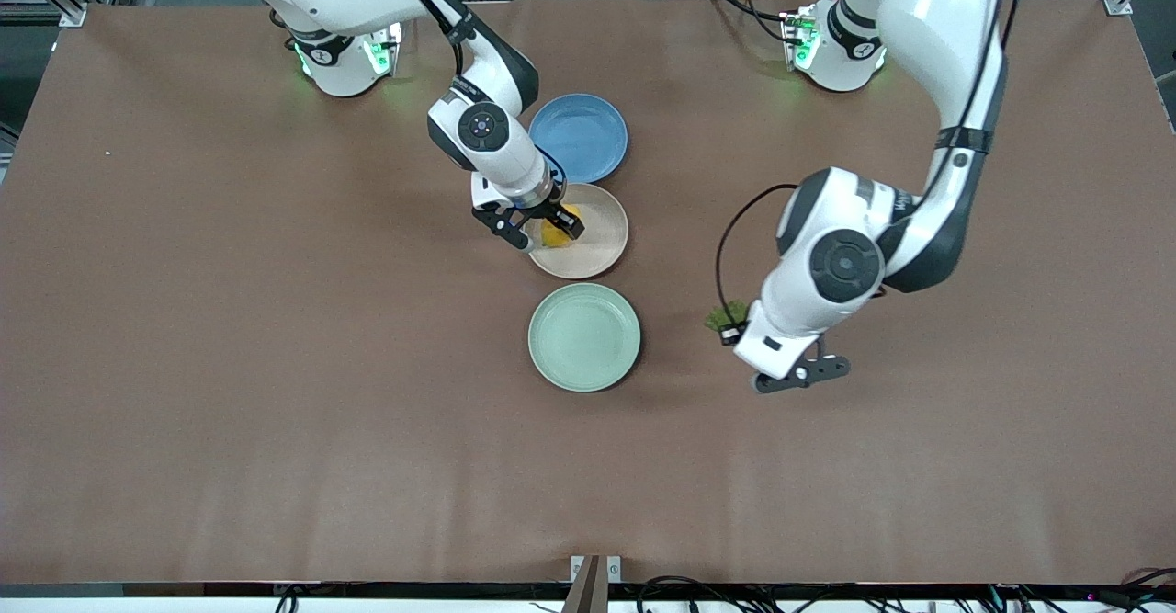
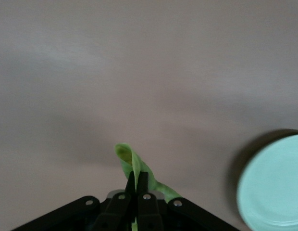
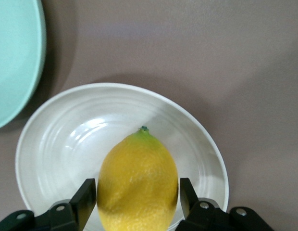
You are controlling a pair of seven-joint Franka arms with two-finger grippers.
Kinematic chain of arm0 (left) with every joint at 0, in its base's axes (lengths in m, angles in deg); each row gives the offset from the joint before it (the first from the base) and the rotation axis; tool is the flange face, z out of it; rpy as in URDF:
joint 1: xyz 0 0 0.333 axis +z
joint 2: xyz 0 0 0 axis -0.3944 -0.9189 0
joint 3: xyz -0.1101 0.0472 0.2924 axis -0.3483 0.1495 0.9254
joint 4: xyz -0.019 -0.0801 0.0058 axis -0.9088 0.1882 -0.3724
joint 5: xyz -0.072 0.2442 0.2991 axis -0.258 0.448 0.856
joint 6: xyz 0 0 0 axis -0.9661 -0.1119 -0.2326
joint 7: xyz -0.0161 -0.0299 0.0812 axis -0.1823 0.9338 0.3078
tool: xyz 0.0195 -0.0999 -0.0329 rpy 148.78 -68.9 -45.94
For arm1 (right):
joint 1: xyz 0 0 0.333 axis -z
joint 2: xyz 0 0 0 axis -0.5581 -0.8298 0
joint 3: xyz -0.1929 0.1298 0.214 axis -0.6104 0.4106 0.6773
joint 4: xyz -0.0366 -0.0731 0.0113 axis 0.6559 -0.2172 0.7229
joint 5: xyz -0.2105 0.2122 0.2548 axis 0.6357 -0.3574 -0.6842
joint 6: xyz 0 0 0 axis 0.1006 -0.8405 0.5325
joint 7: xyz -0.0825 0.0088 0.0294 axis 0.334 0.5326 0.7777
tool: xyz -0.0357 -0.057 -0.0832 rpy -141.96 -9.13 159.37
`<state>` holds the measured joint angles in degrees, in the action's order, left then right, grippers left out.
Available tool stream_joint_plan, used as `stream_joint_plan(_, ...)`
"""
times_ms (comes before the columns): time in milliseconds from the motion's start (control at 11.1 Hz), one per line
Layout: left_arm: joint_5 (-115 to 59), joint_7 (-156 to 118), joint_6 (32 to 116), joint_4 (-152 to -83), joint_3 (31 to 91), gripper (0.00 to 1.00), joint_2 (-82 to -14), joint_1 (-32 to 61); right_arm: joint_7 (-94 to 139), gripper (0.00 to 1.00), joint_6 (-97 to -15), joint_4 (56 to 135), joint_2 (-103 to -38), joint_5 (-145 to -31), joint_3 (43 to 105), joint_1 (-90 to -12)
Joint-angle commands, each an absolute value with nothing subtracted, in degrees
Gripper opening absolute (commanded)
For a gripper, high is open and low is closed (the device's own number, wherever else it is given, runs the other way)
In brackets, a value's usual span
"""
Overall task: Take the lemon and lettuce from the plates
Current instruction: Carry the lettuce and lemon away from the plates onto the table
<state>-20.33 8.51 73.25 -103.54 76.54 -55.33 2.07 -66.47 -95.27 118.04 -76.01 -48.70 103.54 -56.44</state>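
The yellow lemon (image 1: 556, 234) lies on the beige-pink plate (image 1: 597, 259). My right gripper (image 1: 544, 228) is low over that plate, and its fingers close against both sides of the lemon (image 3: 138, 173). The plate (image 3: 57, 144) shows pale beneath it in the right wrist view, where the gripper (image 3: 138, 185) straddles the fruit. My left gripper (image 1: 728, 330) is shut on the green lettuce (image 1: 719, 316) and holds it above bare table, beside the mint green plate (image 1: 584, 335) toward the left arm's end. The lettuce (image 2: 132, 161) sticks out between the closed fingers of the left gripper (image 2: 137, 177). The mint plate has nothing on it.
A blue plate (image 1: 579, 137) with nothing on it lies next to the beige-pink plate, farther from the front camera. The mint plate's rim shows in the left wrist view (image 2: 274, 187) and the right wrist view (image 3: 14, 57). Brown table (image 1: 276, 365) surrounds the plates.
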Motion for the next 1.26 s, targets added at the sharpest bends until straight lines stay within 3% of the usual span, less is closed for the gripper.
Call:
stream_joint_plan(0, -19.17, 1.19, 72.64, -109.61, 76.06, 0.00, -51.54, 5.38, -68.37, 0.56, -95.89, 117.10, -77.60, -46.04, 103.72, -56.78)
stream_joint_plan(181, -19.08, -1.80, 72.64, -112.59, 76.15, 0.00, -50.58, 6.79, -68.28, 0.12, -95.89, 117.01, -77.60, -46.04, 103.64, -56.69)
stream_joint_plan(271, -18.82, -3.56, 72.64, -114.00, 76.15, 0.00, -50.31, 7.49, -68.02, 0.00, -95.63, 117.01, -77.16, -45.95, 103.64, -56.34)
stream_joint_plan(1174, -15.31, -12.54, 73.78, -124.46, 76.15, 0.00, -47.85, 10.75, -60.30, 0.00, -78.86, 116.31, -61.44, -47.44, 107.41, -43.96)
